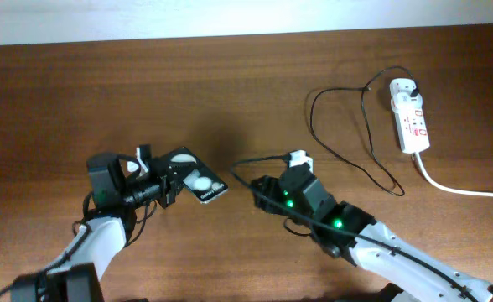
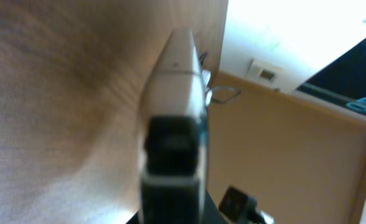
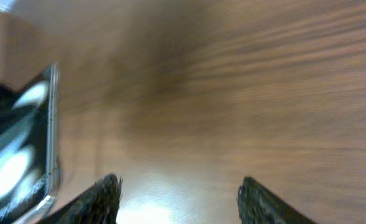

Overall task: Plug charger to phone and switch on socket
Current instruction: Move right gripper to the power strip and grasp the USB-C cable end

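Wooden tabletop point(image 1: 104, 92), overhead: L claw point(image 1: 173, 180) grips the phone point(image 1: 200, 183) by one end, screen up. R claw point(image 1: 253, 191) is just right of the phone, not touching it. The charger point(image 1: 313, 117) loops from the socket point(image 1: 410, 117), well right of R claw, away from its tip.
L wrist: phone edge-on, blurred.
R wrist: claw wide, nothing btwn fingers point(image 3: 102, 199); phone at left.
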Tool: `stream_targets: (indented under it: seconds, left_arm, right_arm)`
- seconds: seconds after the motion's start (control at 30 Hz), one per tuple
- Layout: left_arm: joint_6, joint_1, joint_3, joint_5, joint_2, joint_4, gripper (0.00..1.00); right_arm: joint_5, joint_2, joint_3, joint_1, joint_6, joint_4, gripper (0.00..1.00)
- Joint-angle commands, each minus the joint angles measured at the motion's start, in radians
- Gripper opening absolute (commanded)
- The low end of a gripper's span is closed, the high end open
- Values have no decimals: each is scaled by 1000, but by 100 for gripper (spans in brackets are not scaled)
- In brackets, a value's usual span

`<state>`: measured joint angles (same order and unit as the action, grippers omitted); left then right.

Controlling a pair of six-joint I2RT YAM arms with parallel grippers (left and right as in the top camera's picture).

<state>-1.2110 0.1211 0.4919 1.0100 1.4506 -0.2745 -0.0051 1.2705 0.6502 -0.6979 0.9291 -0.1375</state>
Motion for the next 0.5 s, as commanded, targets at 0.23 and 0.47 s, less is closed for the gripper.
stream_targets:
  seconds: [0.23,0.47]
  left_arm:
    - [39,4,68,165,84,-31,0]
    - [39,4,68,164,84,-27,0]
  right_arm:
    - [134,176,549,544,-391,-520,82]
    - [186,889,1141,555,-443,-478,86]
